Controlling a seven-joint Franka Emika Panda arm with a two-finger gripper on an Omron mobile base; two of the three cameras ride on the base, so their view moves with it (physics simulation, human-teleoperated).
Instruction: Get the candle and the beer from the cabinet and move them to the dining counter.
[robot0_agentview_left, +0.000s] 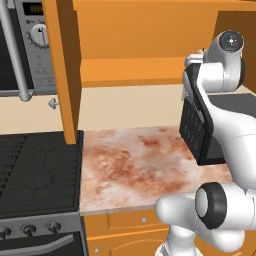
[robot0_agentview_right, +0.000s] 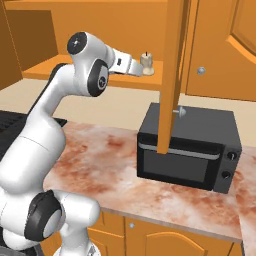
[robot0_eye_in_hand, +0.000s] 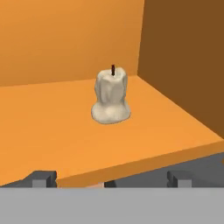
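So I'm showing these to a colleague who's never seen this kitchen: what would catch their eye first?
Probably the white arm reaching up into the open orange cabinet, its open fingers pointed at a small cream candle standing on the shelf near the right wall. Next, the black microwave on the marbled worktop below, and the dark stove to the left.

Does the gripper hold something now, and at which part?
Nothing. The gripper is open, short of the candle on the cabinet shelf.
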